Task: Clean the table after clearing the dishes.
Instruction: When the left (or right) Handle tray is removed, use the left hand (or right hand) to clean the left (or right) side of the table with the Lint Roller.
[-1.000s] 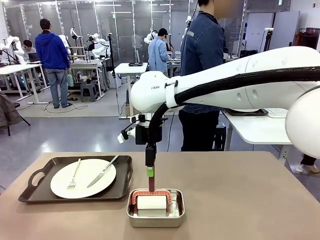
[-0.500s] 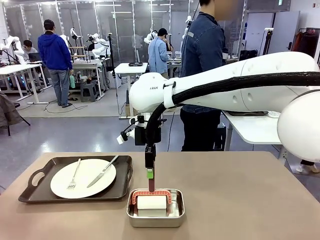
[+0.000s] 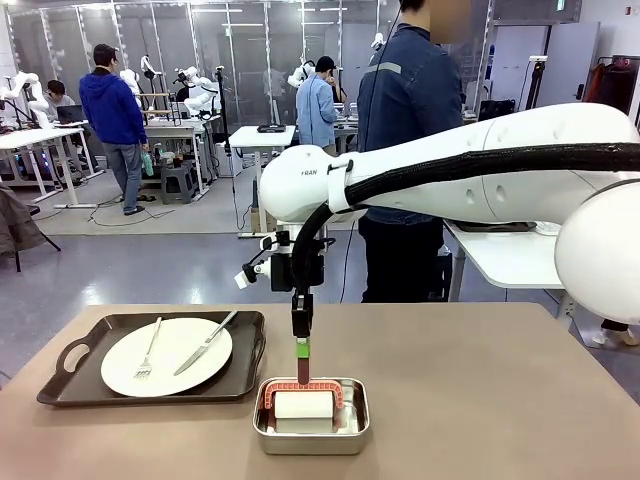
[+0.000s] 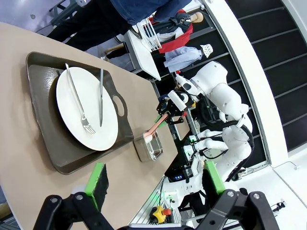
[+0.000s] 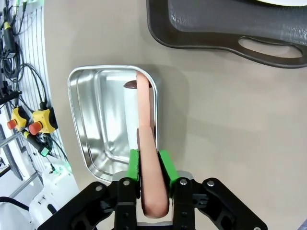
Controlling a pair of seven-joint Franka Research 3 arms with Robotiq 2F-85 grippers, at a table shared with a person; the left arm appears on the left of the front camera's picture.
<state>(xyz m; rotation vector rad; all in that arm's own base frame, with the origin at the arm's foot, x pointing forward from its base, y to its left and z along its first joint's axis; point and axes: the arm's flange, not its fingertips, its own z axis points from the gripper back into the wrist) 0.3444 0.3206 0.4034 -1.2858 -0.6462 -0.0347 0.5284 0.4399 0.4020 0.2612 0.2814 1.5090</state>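
In the front view we see the right arm reaching in from the right to the near middle of the bench. The right jaws point straight down and are clamped on the salmon-pink handle of a wiper, whose white block sits inside a small steel pan. To the left of the pan lies a dark tray carrying a white plate, with a fork and a knife on it. In the left wrist view the left jaws stand wide apart and hold nothing, their green pads hanging above the bench. Beyond them are the tray and the pan. In the right wrist view the pads press on both sides of the handle, which arches out over the pan. The tray's handled end lies just past it, apart from the pan. We judge the task to be at an early stage. One set of dishes is still on the bench, so clearing is not finished as far as we can see. The wiper is gripped but not yet lifted out, and no wiping of the bench has begun. What is left is to remove the tray, bring the wiper out of the pan and sweep the brown top.
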